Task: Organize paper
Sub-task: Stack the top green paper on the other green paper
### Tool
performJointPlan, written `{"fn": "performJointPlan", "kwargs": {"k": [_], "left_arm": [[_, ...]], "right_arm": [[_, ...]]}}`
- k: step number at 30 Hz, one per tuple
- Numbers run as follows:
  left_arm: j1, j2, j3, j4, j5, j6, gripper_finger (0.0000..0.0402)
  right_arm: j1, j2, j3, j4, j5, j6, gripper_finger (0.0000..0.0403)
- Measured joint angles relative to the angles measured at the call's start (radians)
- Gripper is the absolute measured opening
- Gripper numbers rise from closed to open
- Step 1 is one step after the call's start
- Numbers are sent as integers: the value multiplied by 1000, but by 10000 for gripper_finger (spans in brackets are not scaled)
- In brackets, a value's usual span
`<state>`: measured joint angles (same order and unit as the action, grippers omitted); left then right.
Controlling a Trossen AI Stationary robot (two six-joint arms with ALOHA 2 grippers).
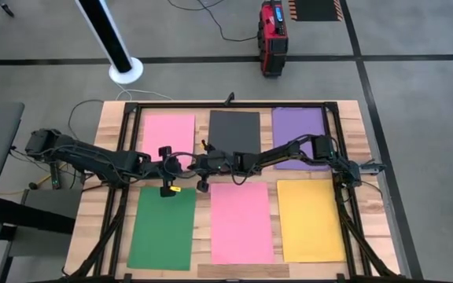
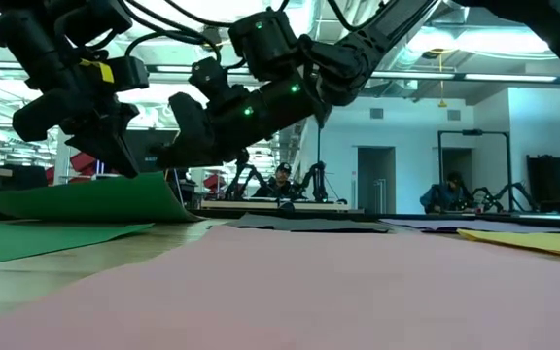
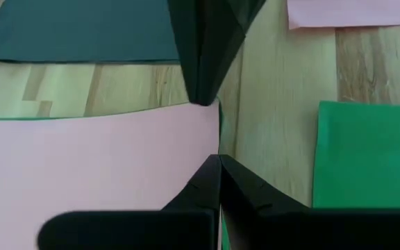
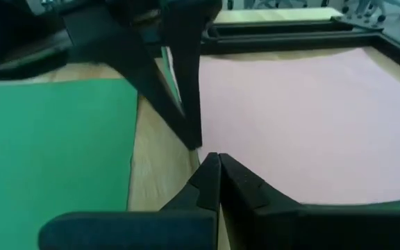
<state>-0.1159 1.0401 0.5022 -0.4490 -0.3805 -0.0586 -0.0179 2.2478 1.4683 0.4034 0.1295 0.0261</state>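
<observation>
Six sheets of paper lie in two rows on the wooden table. Both grippers meet at the near right corner of the far-left pink sheet (image 1: pixel 169 130) (image 3: pixel 103 167) (image 4: pixel 304 118). A thin green edge shows under its rim, and in the low view its raised part (image 2: pixel 86 199) looks green from below. My left gripper (image 1: pixel 181 167) (image 3: pixel 219 167) (image 2: pixel 132 173) is shut on this sheet's near edge. My right gripper (image 1: pixel 197 166) (image 4: pixel 211 160) (image 3: pixel 201 97) is shut, with its tips right at the same corner. The green sheet (image 1: pixel 162 232) (image 3: pixel 370 153) lies flat beside them. My left gripper has the pink sheet's near edge (image 3: pixel 218 139), close to its right corner, running in between its two shut fingers; they come slanting down from the table's left. That edge stands raised off the table (image 2: pixel 156 179), while the corner beyond droops back down. I cannot tell whether my right gripper touches the sheet.
A dark grey sheet (image 1: pixel 234 132) and a purple one (image 1: pixel 300 137) lie in the far row, a second pink sheet (image 1: pixel 242 222) and a yellow one (image 1: pixel 311 220) in the near row. A black frame (image 1: pixel 136 110) rims the table. People sit in the room behind (image 2: pixel 282 177).
</observation>
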Motion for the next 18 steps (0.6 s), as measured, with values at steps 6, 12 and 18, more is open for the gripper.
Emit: {"fn": "performJointPlan", "kwargs": {"k": [6, 12, 18], "left_arm": [[0, 0, 0, -1, 0, 0, 0], [0, 0, 0, -1, -19, 1, 0], [0, 0, 0, -1, -26, -4, 0]], "right_arm": [[-11, 0, -1, -49, -48, 31, 0], [-9, 0, -1, -89, -75, 37, 0], [-9, 0, -1, -103, -102, 30, 0]]}}
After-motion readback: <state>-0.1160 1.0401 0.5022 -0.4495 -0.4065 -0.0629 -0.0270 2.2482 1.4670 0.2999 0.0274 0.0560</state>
